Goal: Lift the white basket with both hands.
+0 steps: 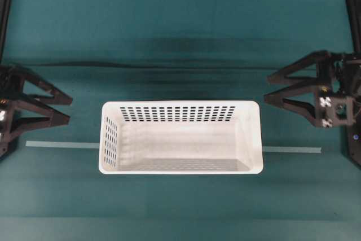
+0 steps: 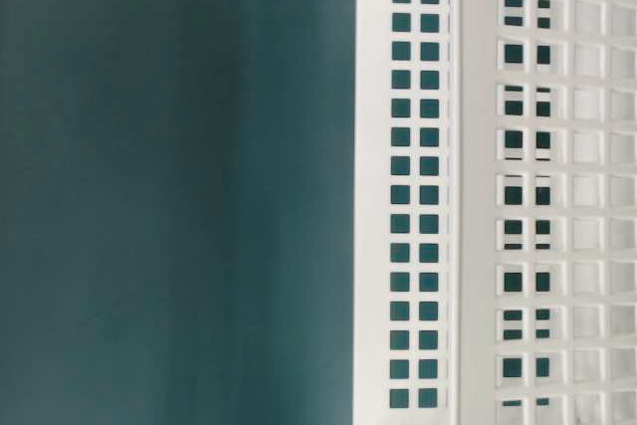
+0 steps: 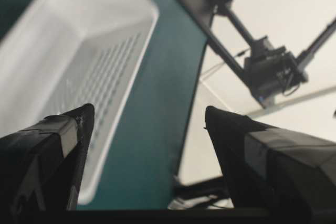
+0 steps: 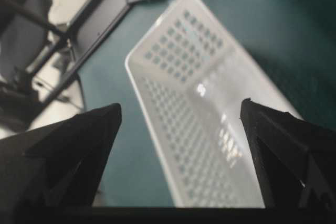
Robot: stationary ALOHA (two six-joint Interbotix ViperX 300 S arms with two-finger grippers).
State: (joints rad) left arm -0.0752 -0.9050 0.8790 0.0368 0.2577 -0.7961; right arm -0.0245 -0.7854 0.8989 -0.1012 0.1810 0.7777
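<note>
The white basket (image 1: 180, 139) looks light, stiff and slick — best gripped at its short-end rims, nine and three o'clock — left end effector (image 1: 63, 108) and right end effector (image 1: 272, 88) gape wide, empty.

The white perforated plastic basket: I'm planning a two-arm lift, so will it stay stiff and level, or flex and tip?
The white perforated plastic basket looks empty, so probably light. Its rounded rim suggests fair stiffness, though the hole-filled walls may flex. Being long, it could tilt if one end rises first.
</note>
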